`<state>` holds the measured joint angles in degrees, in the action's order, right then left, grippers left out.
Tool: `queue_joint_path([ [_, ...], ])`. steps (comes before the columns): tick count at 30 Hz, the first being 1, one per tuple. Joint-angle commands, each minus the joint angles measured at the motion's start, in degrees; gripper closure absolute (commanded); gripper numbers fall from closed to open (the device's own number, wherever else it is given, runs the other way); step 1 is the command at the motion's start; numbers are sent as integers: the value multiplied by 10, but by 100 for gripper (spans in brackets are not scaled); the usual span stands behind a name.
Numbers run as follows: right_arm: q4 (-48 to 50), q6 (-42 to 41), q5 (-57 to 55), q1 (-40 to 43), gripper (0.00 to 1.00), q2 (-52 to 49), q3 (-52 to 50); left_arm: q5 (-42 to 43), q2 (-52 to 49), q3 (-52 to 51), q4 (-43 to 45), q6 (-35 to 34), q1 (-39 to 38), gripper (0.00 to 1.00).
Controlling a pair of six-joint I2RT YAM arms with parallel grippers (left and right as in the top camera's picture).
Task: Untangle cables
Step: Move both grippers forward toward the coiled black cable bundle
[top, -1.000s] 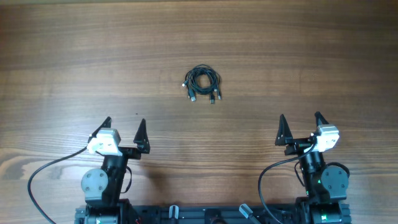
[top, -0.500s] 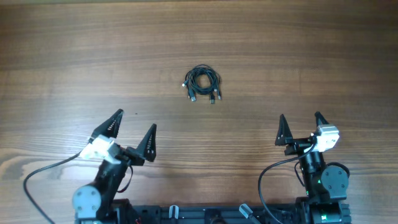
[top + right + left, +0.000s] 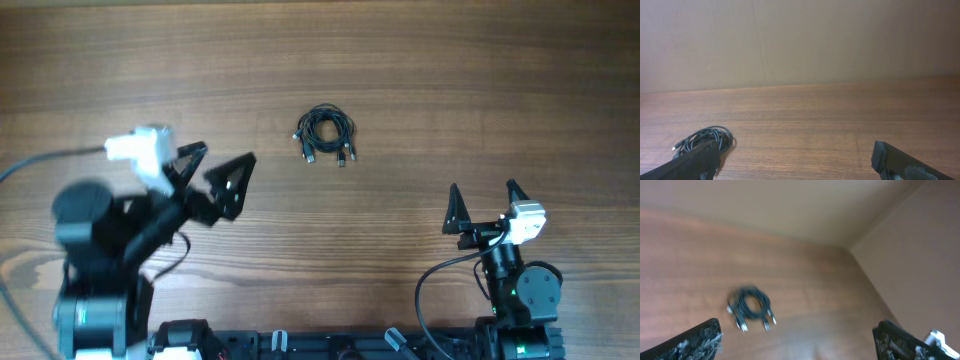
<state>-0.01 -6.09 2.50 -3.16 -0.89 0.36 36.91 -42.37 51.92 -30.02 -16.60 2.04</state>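
The cables (image 3: pixel 325 134) lie in one small coiled bundle of thin black cords with silver-tipped plugs, at the middle of the wooden table. The bundle also shows blurred in the left wrist view (image 3: pixel 751 307) and at the lower left of the right wrist view (image 3: pixel 705 138). My left gripper (image 3: pixel 214 168) is open and empty, raised above the table, to the left of the bundle and a little nearer. My right gripper (image 3: pixel 484 198) is open and empty near the front right, well away from the cables.
The wooden table (image 3: pixel 480 90) fills the overhead view. Thick black wires run from the arm bases at the front edge (image 3: pixel 430 290). A plain beige wall stands behind the table in the right wrist view (image 3: pixel 840 40).
My left arm has risen and swung up and forward from its rest pose, its open gripper now nearer the cable bundle. The right arm and the cables have not moved.
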Motion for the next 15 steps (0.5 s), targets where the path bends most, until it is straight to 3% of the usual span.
queue_joint_path([
  [1, 1, 8, -3, 2, 0, 6, -1, 108, -80, 14, -7, -25, 3, 0],
  [5, 1, 8, -3, 2, 0, 6, -1, 147, -174, 30, 6, -34, 3, 1],
  [8, 1, 8, -3, 2, 0, 6, -1, 142, -248, 111, -63, -23, 3, 0],
  [10, 1, 8, -3, 2, 0, 6, -1, 72, -314, 198, -159, -1, -7, 1],
  [11, 1, 8, -3, 2, 0, 6, -1, -10, -348, 242, -214, -2, -21, 0],
  [13, 1, 8, -3, 2, 0, 6, -1, -77, -382, 268, -245, -2, -46, 0],
  [15, 1, 8, -3, 2, 0, 6, -1, -90, -409, 268, -247, -2, -72, 0],
])
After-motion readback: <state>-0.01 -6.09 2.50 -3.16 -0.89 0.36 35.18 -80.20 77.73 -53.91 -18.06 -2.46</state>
